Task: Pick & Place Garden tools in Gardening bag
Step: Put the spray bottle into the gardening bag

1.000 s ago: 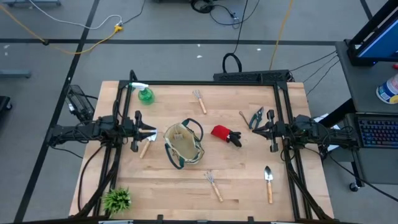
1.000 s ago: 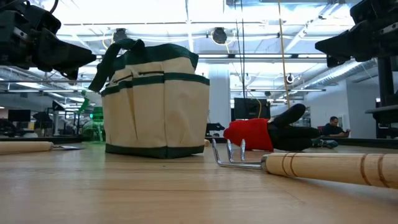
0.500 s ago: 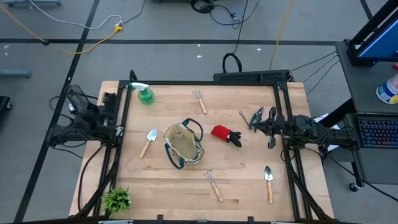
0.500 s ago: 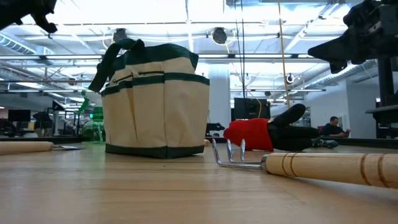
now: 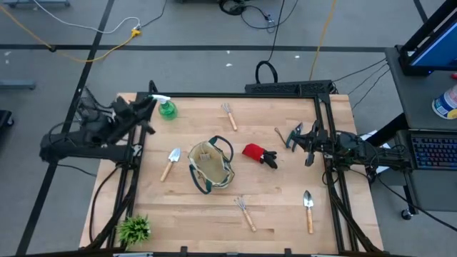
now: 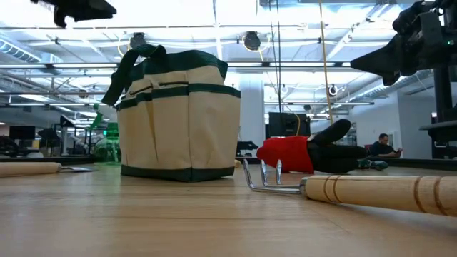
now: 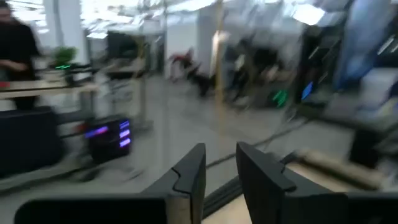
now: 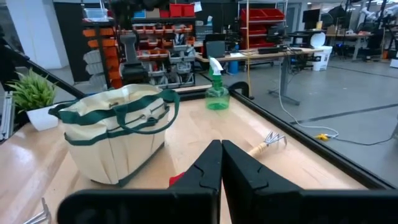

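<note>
The beige gardening bag point(image 5: 211, 165) with green trim stands upright on its base at the table's middle, its mouth open. It also shows in the right wrist view point(image 8: 118, 134). Around it on the wood lie a trowel point(image 5: 170, 163), the red-and-black gloves point(image 5: 258, 154), a rake point(image 5: 228, 114), a second rake point(image 5: 245, 211), a second trowel point(image 5: 308, 209) and the pruning shears point(image 5: 295, 134). The green spray bottle point(image 5: 166, 107) stands at the far left. My left gripper point(image 5: 148, 107) is raised beside the bottle, with a small gap between its fingers point(image 7: 221, 171), and is empty. My right gripper point(image 5: 308, 148) is shut and empty point(image 8: 221, 163), beside the shears.
A small spiky green plant point(image 5: 133, 228) stands at the near left corner. Dark rails point(image 5: 321, 128) run along the table's left, right and far edges. Bare wood lies between the bag and the near edge.
My left gripper has drawn back from the left trowel toward the table's left edge, risen, and swung toward the far edge next to the spray bottle. The trowel has stayed where it lay. My right gripper has turned a little toward the shears.
</note>
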`<state>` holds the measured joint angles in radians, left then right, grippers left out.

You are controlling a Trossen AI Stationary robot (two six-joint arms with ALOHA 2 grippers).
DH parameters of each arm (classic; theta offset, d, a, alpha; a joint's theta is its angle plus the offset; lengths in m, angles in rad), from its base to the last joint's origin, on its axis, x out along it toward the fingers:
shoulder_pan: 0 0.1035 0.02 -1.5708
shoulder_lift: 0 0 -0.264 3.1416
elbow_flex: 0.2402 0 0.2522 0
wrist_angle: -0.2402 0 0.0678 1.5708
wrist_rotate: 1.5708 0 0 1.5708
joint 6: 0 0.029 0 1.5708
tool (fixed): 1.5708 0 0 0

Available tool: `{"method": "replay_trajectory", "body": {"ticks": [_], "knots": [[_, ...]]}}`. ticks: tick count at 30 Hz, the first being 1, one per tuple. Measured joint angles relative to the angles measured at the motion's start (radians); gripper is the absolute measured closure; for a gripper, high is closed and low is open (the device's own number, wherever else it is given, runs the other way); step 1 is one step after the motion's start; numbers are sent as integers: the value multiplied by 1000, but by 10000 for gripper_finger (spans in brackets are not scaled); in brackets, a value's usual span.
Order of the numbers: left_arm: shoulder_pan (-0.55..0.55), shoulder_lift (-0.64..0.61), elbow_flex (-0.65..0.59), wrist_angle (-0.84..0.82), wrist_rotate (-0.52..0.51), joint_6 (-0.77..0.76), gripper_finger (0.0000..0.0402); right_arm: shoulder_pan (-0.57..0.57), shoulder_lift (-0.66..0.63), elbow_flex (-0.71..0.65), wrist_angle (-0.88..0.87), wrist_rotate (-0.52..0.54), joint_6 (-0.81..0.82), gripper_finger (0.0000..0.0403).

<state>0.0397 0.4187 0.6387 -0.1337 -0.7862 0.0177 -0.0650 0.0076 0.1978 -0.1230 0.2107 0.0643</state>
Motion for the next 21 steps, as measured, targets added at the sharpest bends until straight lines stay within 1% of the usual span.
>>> {"method": "replay_trajectory", "body": {"ticks": [2, 4, 10, 14, 16, 17, 21], "knots": [[6, 94, 87, -95, -52, 10, 309, 0, 0, 0, 0, 0, -6, 401], [21, 188, 172, -160, -80, 18, 309, 0, 0, 0, 0, -1, -8, 401], [126, 462, 400, -345, -85, 22, 309, 0, 0, 0, 0, -1, -8, 401], [249, 615, 557, -534, -77, -50, 309, 0, 0, 0, 0, -2, -8, 401], [329, 683, 635, -653, -46, -110, 309, 0, 0, 0, 0, -2, -8, 401], [369, 715, 669, -711, -11, -136, 309, 0, 0, 0, 0, -2, -6, 401], [513, 821, 782, -877, 179, -181, 309, 0, 0, 0, 0, -2, 27, 401]]}}
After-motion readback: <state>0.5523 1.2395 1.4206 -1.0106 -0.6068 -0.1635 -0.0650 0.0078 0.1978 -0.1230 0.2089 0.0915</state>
